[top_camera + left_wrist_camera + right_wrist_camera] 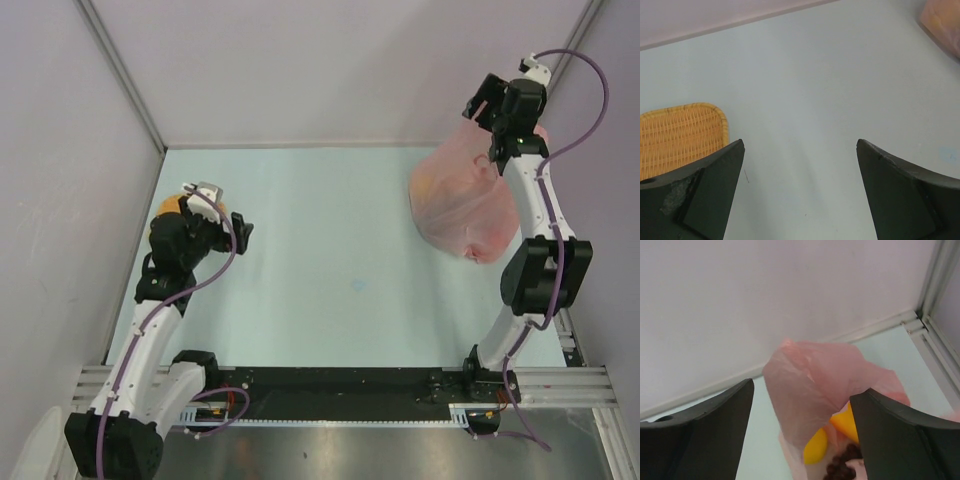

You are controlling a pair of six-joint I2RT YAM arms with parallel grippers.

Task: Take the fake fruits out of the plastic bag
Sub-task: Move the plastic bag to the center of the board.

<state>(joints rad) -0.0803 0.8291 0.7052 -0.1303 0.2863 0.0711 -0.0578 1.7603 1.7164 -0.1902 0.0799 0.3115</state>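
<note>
Both left gripper [800,142] and right gripper [801,390] are gaping empty; I am hovering the right one above the plastic bag [455,195] (next: pinch its top).

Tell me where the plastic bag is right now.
Top view: the plastic bag lies at the table's far right, beside the right arm, under the right gripper.

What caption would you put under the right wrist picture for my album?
Open right gripper above the pink plastic bag, yellow fruits and dark grapes peeking out.
</note>
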